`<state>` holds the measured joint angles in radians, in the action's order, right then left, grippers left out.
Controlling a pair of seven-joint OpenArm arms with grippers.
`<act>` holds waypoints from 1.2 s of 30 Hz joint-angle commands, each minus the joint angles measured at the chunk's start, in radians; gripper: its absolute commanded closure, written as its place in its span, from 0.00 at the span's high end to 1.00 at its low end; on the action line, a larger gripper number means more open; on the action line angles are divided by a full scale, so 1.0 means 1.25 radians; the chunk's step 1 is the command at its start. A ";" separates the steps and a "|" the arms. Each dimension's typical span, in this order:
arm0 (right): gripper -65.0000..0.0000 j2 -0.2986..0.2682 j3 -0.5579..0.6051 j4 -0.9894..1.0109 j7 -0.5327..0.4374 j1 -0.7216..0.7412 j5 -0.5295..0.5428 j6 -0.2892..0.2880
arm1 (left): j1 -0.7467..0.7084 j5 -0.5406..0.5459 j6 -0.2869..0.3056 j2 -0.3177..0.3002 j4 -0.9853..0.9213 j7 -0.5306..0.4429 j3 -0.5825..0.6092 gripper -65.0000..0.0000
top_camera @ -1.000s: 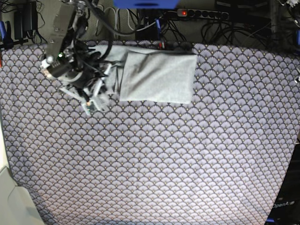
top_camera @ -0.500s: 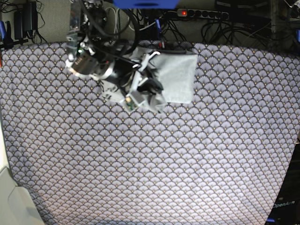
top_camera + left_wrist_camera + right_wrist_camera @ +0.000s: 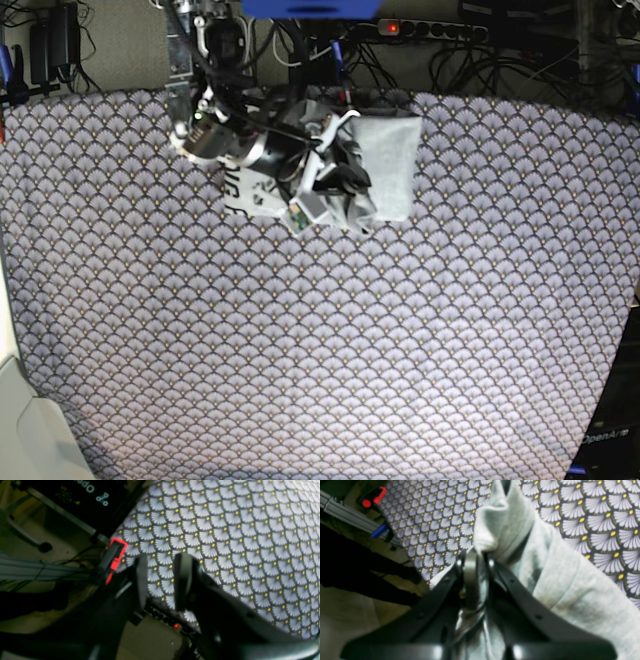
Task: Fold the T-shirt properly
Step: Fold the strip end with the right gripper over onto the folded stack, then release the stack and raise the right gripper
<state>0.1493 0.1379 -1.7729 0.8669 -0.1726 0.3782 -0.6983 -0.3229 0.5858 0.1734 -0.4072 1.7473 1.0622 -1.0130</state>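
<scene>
Carrying a pinched fold, your right gripper [image 3: 476, 560] clamps the T-shirt [image 3: 385, 160] at the patterned cloth's [image 3: 320, 350] far edge; releasing unevenly could skew it. Your left gripper [image 3: 160, 580] hangs parted, empty.

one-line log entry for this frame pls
phase: folding | right gripper: shut on shirt, carrying a flap across it | left gripper: open, empty, over cloth edge | shirt: partly folded, far side of cloth

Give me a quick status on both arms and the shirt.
Right tool shut on T-shirt, carrying a fold across. Left tool open, empty, over patterned cloth. Nothing in the way.
</scene>
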 commanded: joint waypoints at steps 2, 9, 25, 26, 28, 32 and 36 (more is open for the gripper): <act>0.00 0.006 0.023 -0.002 -0.009 0.027 0.023 0.000 | 0.001 0.003 0.002 -0.019 0.012 -0.017 -0.008 0.27; 0.25 0.006 0.065 0.065 0.007 0.060 0.027 0.000 | -0.003 0.003 0.002 -0.017 0.019 -0.017 -0.008 0.27; 0.39 0.006 0.066 0.017 0.018 0.134 0.023 0.000 | -0.003 0.003 0.002 -0.014 0.016 -0.017 -0.002 0.27; 0.40 0.006 0.063 -0.001 0.028 0.134 0.022 0.000 | -0.003 0.005 0.002 -0.010 0.014 -0.017 -0.002 0.27; 0.40 0.006 0.060 -0.036 0.045 0.129 0.022 0.000 | -0.003 0.005 0.002 -0.003 0.013 -0.017 -0.002 0.27; 0.39 -0.048 0.062 -0.076 0.044 0.109 0.022 0.000 | -0.003 0.005 0.002 0.001 0.012 -0.017 0.036 0.27; 0.39 -0.121 0.060 -0.111 0.050 0.083 0.027 0.000 | -0.003 0.005 0.002 0.004 0.012 -0.017 0.075 0.27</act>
<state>-0.0128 0.2092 -1.8885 0.9642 -0.0792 0.3752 -0.6987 -0.3271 0.5884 0.1764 -0.3820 1.7473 1.0618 -0.9134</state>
